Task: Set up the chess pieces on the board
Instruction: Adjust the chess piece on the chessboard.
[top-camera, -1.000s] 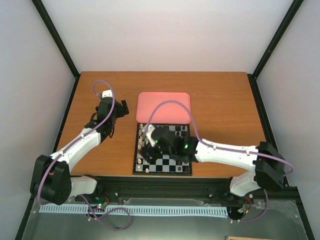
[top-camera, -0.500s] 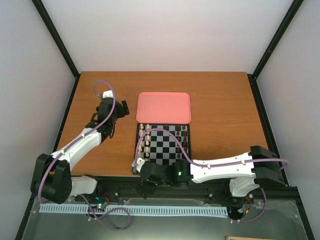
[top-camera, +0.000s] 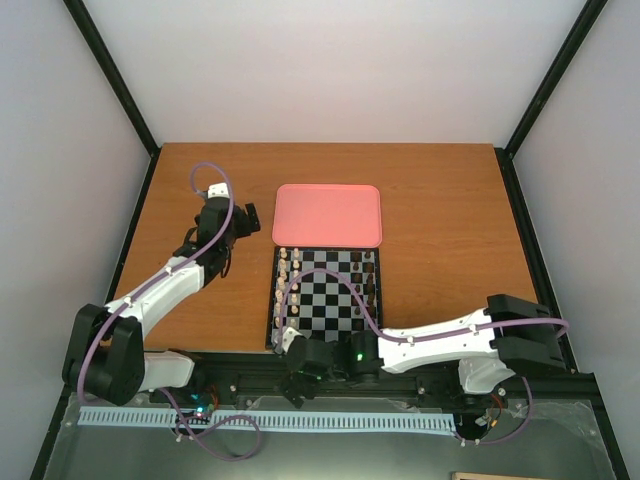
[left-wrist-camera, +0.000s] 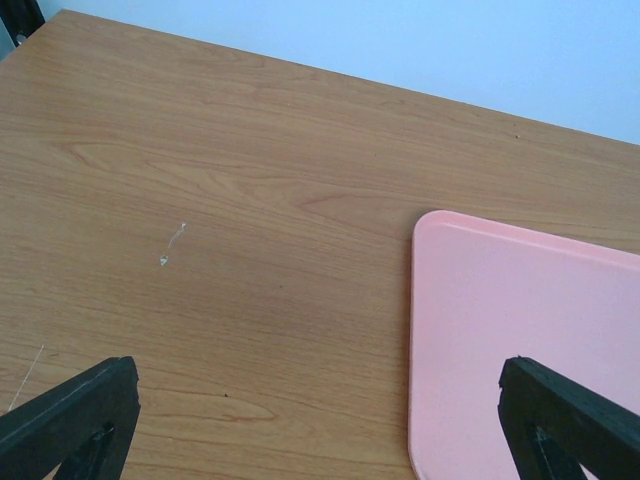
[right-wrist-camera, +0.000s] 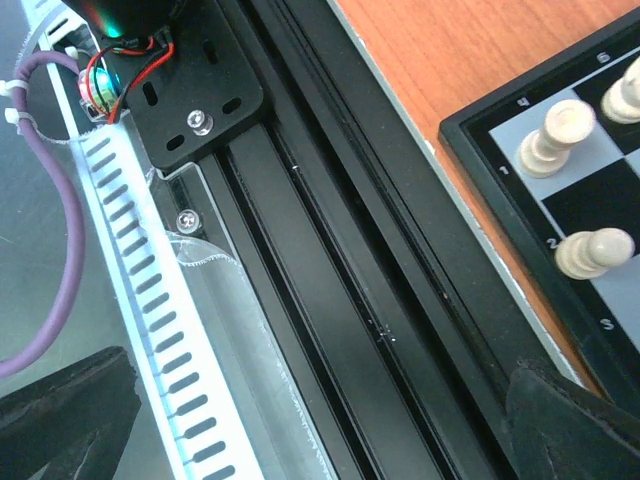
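Note:
The board (top-camera: 330, 300) lies in the middle of the table's near edge. Cream chess pieces (top-camera: 283, 290) stand in rows along its left side, dark pieces (top-camera: 372, 275) along its right side. My right gripper (top-camera: 293, 365) is open and empty, off the board's near-left corner, over the black rail. In the right wrist view its gripper (right-wrist-camera: 320, 420) hangs over the rail, with the board's corner (right-wrist-camera: 500, 200) and three cream pieces (right-wrist-camera: 555, 135) at the upper right. My left gripper (top-camera: 245, 220) is open and empty over bare table, left of the pink tray (top-camera: 328, 214).
In the left wrist view the gripper (left-wrist-camera: 320, 420) frames bare wood, with the pink tray's (left-wrist-camera: 530, 340) left edge at the right. A black rail (right-wrist-camera: 330, 300) and a slotted white cable duct (right-wrist-camera: 150, 300) run along the table's near edge.
My right arm has drawn back from above the board's left side to the near edge over the rail. The board's pieces now show. The left arm has barely moved.

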